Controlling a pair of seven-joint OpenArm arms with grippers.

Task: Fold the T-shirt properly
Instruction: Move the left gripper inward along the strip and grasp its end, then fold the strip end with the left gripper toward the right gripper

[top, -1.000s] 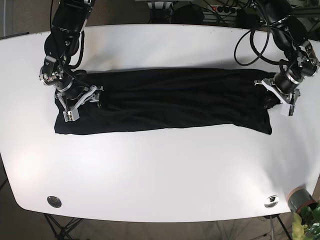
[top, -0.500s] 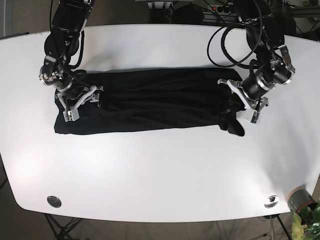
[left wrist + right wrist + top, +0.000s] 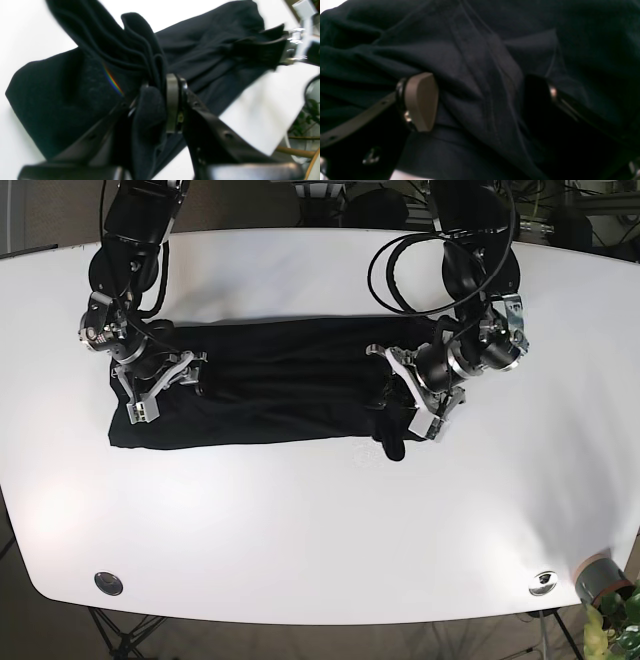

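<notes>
- A black T-shirt [image 3: 270, 385] is laid as a long folded band across the far half of the white surface [image 3: 320, 520], running left to right.
- The band's right end is bunched and lifted toward the middle; a small lobe of cloth is seen hanging down at its near right corner.
- The left gripper [image 3: 418, 402] is placed at that bunched right end, on the right side of the base view.
- In the left wrist view, the left gripper [image 3: 152, 105] jaws are nearly closed, with a thick gather of black cloth pinched between them.
- The right gripper [image 3: 150, 385] is set on the shirt's left end.
- In the right wrist view, the right gripper [image 3: 480, 105] jaws are seen parted, one tan pad [image 3: 420, 101] on either side of a raised ridge of cloth; whether the cloth is actually squeezed cannot be told.
- A grey cylindrical object [image 3: 597, 576] is seen past the near right corner of the surface, beside green leaves [image 3: 612, 625].
</notes>
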